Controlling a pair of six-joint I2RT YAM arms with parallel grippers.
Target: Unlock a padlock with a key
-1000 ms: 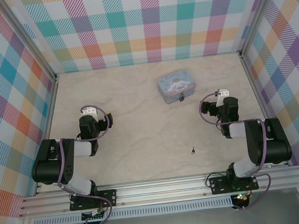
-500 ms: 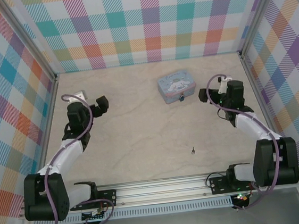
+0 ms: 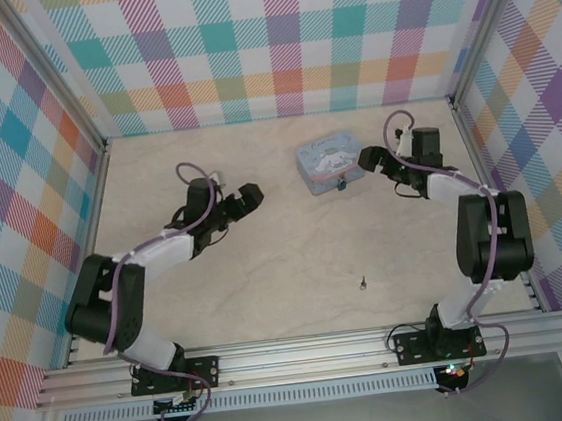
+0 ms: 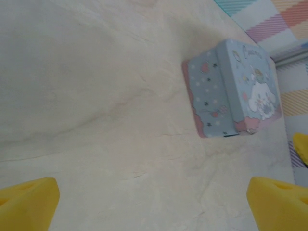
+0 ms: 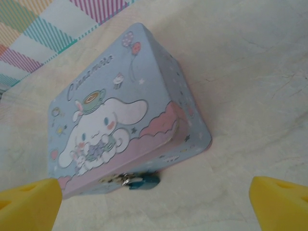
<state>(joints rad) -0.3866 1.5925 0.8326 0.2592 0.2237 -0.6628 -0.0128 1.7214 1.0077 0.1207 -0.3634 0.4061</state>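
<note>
The tiny bluish padlock point(image 3: 342, 186) hangs at the front side of the light blue cartoon tin point(image 3: 331, 163). In the right wrist view the padlock point(image 5: 144, 181) lies against the tin's point(image 5: 120, 115) lower edge, its silvery shackle at the latch. The thin dark key point(image 3: 363, 283) lies alone on the table, nearer the front. My right gripper point(image 3: 368, 159) is open just right of the tin, and the yellow fingertips point(image 5: 279, 204) stand wide apart. My left gripper point(image 3: 249, 196) is open left of the tin, with bare table between its fingertips point(image 4: 29, 202). The tin point(image 4: 231, 91) lies ahead of it.
The beige marbled table point(image 3: 266, 262) is fenced by checkered walls on the left, back and right. A metal rail point(image 3: 306, 354) runs along the front edge by the arm bases.
Both arms have stretched out from folded poses. The left gripper swung right toward the table's middle. The right gripper moved up and left, close to the tin.
</note>
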